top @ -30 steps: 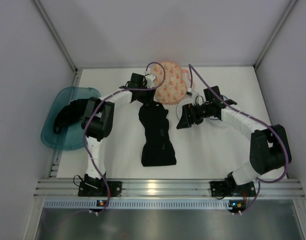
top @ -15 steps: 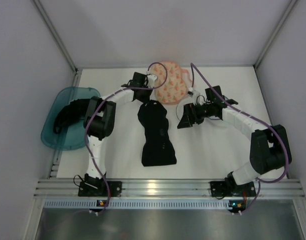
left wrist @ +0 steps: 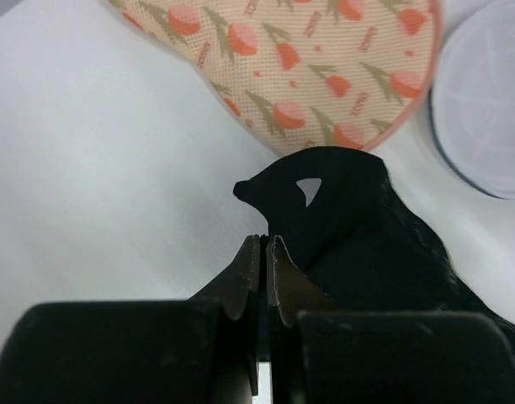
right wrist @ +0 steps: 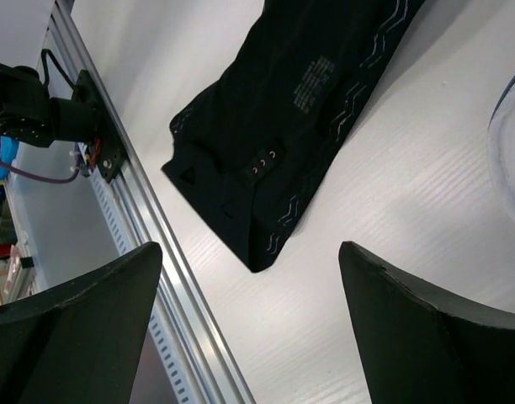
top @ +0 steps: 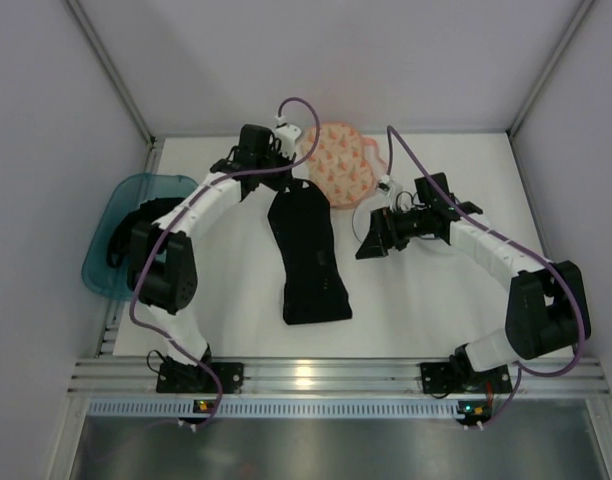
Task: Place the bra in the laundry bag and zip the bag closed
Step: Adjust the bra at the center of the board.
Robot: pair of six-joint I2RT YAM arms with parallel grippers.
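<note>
The black bra [top: 308, 255] lies folded lengthwise on the white table, its far end lifted near the laundry bag [top: 344, 165], a peach pouch with an orange and green print. My left gripper [top: 284, 176] is shut on the bra's far left edge. In the left wrist view the fingertips [left wrist: 251, 252] are pressed together at the rim of the bra [left wrist: 358, 227], with the laundry bag [left wrist: 308, 59] just beyond. My right gripper [top: 371, 235] hovers open to the right of the bra. In the right wrist view the right gripper [right wrist: 249, 252] stands wide beside the bra [right wrist: 299, 109].
A translucent round tub [left wrist: 485, 109] sits right of the bag, next to my right gripper. A teal bin [top: 126, 240] holding something dark hangs off the table's left edge. An aluminium rail [right wrist: 140, 219] runs along the near edge. Grey walls enclose the table.
My left jaws have shut on the bra's far edge. The left arm then rose, lifting that end of the bra with it. The right arm barely moved.
</note>
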